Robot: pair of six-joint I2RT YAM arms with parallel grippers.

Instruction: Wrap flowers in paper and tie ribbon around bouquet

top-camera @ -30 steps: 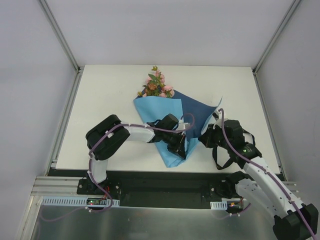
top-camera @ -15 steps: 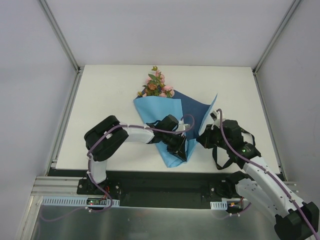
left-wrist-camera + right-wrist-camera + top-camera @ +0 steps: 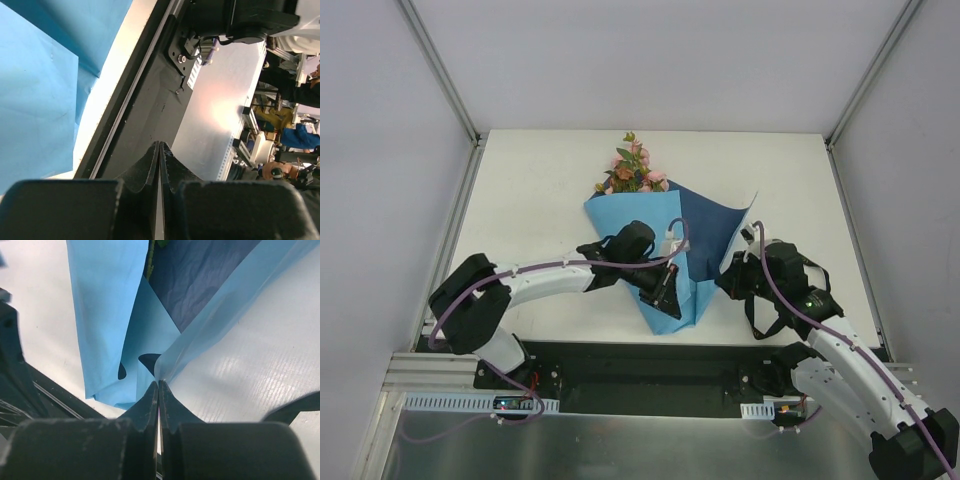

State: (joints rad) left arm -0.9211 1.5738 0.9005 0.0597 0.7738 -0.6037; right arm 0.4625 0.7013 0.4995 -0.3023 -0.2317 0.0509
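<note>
Since the two arms are bolted at the near edge of the bench (image 3: 535, 200), they come first in the count: one left arm (image 3: 545, 277) and one right arm (image 3: 850, 360), each with one tool. Beyond them lie one sheet of paper (image 3: 625, 215) and one bunch of flowers (image 3: 632, 172).

The left arm bends at its elbow by the bench's near-left corner, then runs low to the right, its wrist over the paper. The left tool (image 3: 667, 296) points toward the near edge above the paper's narrow tip. Its fingers are pressed together on themselves, and in its wrist view the light blue sheet lies off to their left.

The right arm has its elbow out past the near-right corner and reaches back inward, its wrist beside the paper's right side. The right tool (image 3: 159, 385) pinches the paper's right-hand edge, and that flap stands up from the bench. A narrow black band (image 3: 753, 318) lies in a loop beside the right wrist; I cannot tell whether it is the ribbon.

The paper lies mid-bench as a cone, tip near and mouth far, its light blue left flap folded over and the navy face bare on the right. The flowers poke out of the far end.
</note>
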